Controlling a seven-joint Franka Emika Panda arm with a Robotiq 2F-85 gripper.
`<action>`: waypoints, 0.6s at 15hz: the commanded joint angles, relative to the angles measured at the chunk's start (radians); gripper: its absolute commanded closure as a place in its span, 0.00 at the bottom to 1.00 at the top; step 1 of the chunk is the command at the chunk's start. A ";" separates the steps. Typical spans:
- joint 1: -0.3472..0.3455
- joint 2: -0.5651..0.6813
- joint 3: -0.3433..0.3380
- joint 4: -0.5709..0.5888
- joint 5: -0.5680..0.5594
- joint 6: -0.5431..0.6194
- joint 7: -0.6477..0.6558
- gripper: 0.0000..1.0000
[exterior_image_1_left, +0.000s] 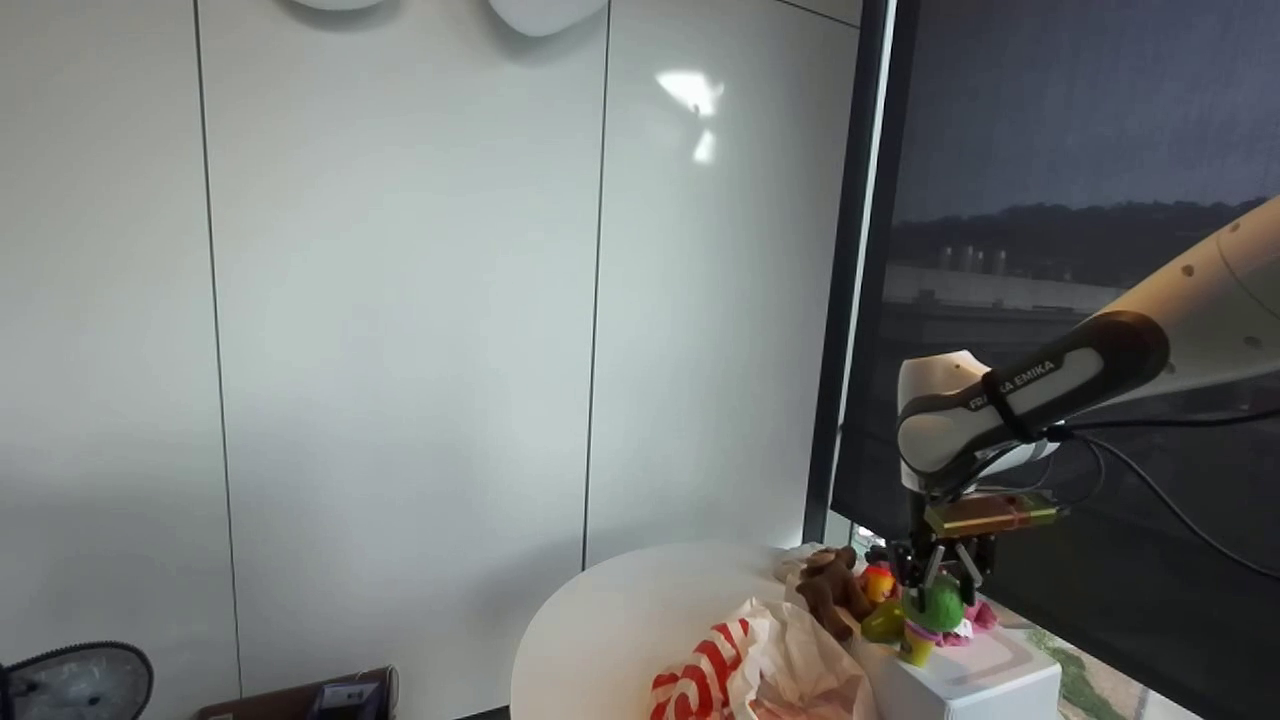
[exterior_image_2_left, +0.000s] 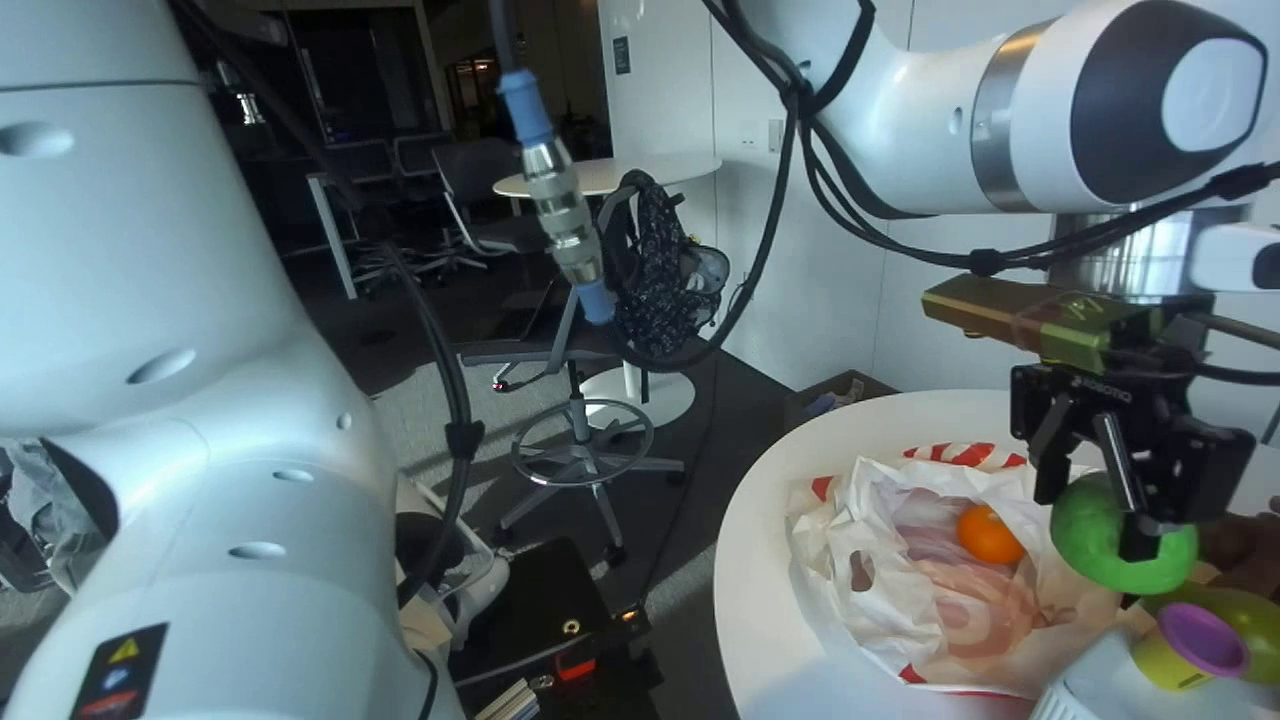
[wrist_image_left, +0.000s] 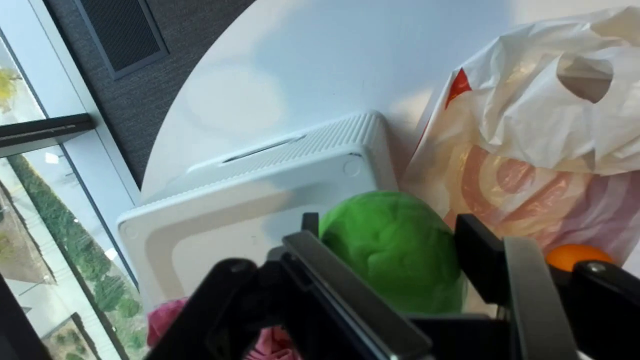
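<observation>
- The gripper (wrist_image_left: 387, 242) points down, its two fingers pinching a green ball (wrist_image_left: 395, 265), one pad against each side.
- The ball sits between the fingers, seemingly clear of any surface, near the corner of a white box (wrist_image_left: 210, 245) and the edge of a plastic bag (exterior_image_2_left: 880, 610).
- Slipping looks like the main risk: the ball is round, so an off-centre pinch could squeeze it out and let it roll across the table (exterior_image_2_left: 760, 560).
- A yellow tub (exterior_image_2_left: 1160, 668) with a purple lid (exterior_image_2_left: 1205, 640) stands close to the ball; a low sideways pass could tip it.
- The bag's crumpled mouth and loose handle could snag a fingertip; a tug might also shift the orange (exterior_image_2_left: 988, 535) showing in its opening.
- Beside the tub, a pear (exterior_image_1_left: 883, 622), a red-and-yellow toy (exterior_image_1_left: 878, 583), a brown stuffed toy (exterior_image_1_left: 830, 585) and a pink cloth (exterior_image_1_left: 982, 615) crowd together, leaving fingers little room there.
- In an exterior view, a dark window shade (exterior_image_1_left: 1000, 150) hangs behind the arm (exterior_image_1_left: 1060, 390), probably limiting its swing that way.
</observation>
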 joint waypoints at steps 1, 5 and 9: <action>0.045 0.027 0.069 -0.063 0.038 0.033 -0.052 0.56; 0.104 0.142 0.136 -0.090 -0.019 0.163 -0.003 0.56; 0.163 0.261 0.152 -0.065 -0.056 0.280 0.026 0.56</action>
